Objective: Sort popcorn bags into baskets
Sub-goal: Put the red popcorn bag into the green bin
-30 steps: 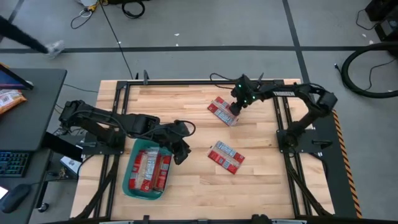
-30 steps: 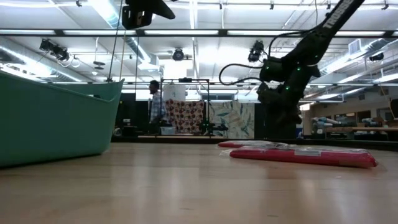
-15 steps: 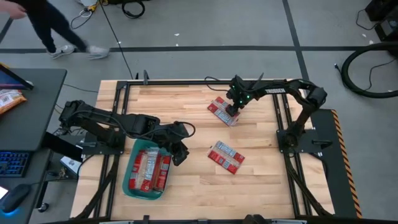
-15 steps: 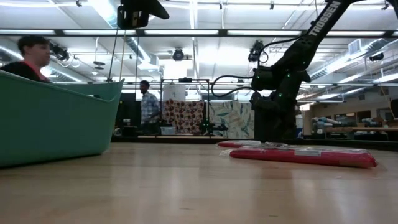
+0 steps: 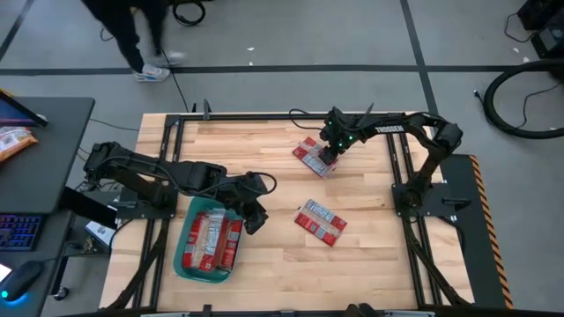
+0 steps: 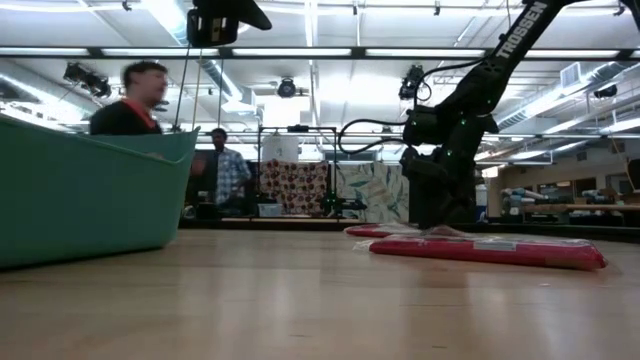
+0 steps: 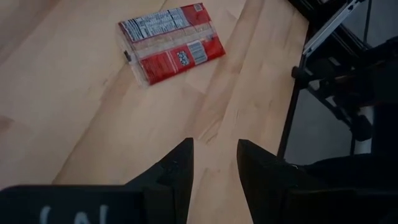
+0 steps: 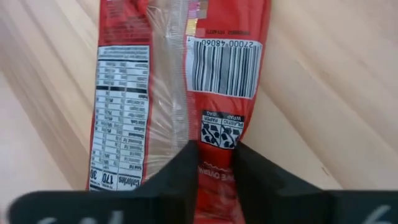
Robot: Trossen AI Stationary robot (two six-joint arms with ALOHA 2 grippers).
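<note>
A red popcorn bag [image 5: 310,156] lies flat at the far middle of the table, label side up. My right gripper [image 5: 328,161] is down on its right end and closing on it [image 8: 214,149]. A second popcorn bag [image 5: 319,222] lies flat nearer the front, also visible in the left wrist view [image 7: 171,40]. The teal basket [image 5: 179,253] at the near left holds several red bags [image 5: 211,239]. My left gripper [image 5: 256,219] hangs beside the basket's right wall, above bare wood, open with nothing between its fingers [image 7: 214,155]. My right gripper is closing on the bag's red wrapper just below the barcode panel [image 8: 216,165], beside the clear middle strip, between its two fingers. The fingers come steeply from above, slanting in from the table's right. The bag still lies flat on the table.
Black frame rails [image 5: 397,167] run along the table's sides. Bare wood lies between the basket and the two bags. People [image 6: 135,100] stand and walk in the room beyond the far edge.
My right gripper has come down and a little toward the table's left, onto the far bag, then kept still. The bag has not moved. A person has walked across the floor beyond the far edge.
</note>
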